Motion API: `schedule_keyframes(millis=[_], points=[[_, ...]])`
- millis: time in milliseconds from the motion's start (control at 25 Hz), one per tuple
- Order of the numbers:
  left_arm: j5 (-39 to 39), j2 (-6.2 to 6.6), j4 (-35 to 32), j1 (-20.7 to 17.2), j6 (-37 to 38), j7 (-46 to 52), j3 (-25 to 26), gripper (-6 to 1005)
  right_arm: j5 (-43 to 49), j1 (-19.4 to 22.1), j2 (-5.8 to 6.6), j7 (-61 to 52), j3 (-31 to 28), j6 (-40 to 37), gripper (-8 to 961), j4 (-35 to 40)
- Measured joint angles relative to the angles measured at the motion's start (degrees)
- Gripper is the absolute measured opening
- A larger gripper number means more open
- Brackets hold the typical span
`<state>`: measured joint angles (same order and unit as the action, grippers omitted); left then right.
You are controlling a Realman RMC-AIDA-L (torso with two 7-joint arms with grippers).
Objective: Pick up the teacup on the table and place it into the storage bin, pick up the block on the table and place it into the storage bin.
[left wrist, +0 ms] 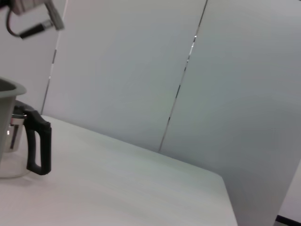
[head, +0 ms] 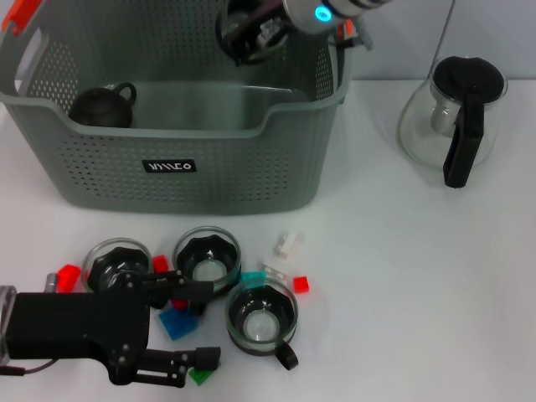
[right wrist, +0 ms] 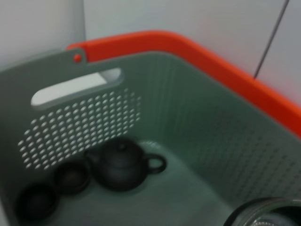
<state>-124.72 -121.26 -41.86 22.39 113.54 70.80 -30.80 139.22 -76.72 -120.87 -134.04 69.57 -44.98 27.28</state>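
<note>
Right hand (head: 251,33), seemingly gripping a teacup (head: 243,38), above the storage bin (head: 180,134).

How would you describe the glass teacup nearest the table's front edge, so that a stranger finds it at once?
Start at the grey-green storage bin. On the white table in front of it stand three glass teacups. The wanted teacup is the one farthest from the bin; it shows a black handle, pointing toward the front edge.

Grey-green perforated storage bin (head: 209,167), three glass teacups (head: 261,316) in front, scattered blocks (head: 176,322)
</note>
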Motion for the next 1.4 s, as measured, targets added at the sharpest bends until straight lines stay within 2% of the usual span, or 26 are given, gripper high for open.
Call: schedule_keyframes(millis=[280, 520, 800, 1360, 1400], points=[[0.07, -0.03, 0.21, -0.15, -0.80, 0.02, 0.06, 841, -7.36, 0.43, -0.15, 2.55, 6.87, 4.16, 51, -4.58], [0.26, -0.03, 0.23, -0.30, -0.98, -0.12, 0.41, 842, -14.31, 2.17, -0.25, 3.76, 11.20, 7.33, 53, -5.05], [0.24, -0.03, 0.21, -0.26, -1.05, -0.12, 0.38, 842, -15.99, 2.48, -0.48, 4.01, 12.11, 10.00, 54, -5.96], [0.36, -0.03, 0.29, -0.42, -1.31, -0.05, 0.64, 841, -15.85, 2.05, 0.09, 3.89, 12.49, 7.06, 57, -6.06], [0.36, -0.03, 0.29, -0.42, -1.31, -0.02, 0.64, 841, -15.87, 2.05, 0.15, 3.88, 12.44, 7.04, 95, -5.96]])
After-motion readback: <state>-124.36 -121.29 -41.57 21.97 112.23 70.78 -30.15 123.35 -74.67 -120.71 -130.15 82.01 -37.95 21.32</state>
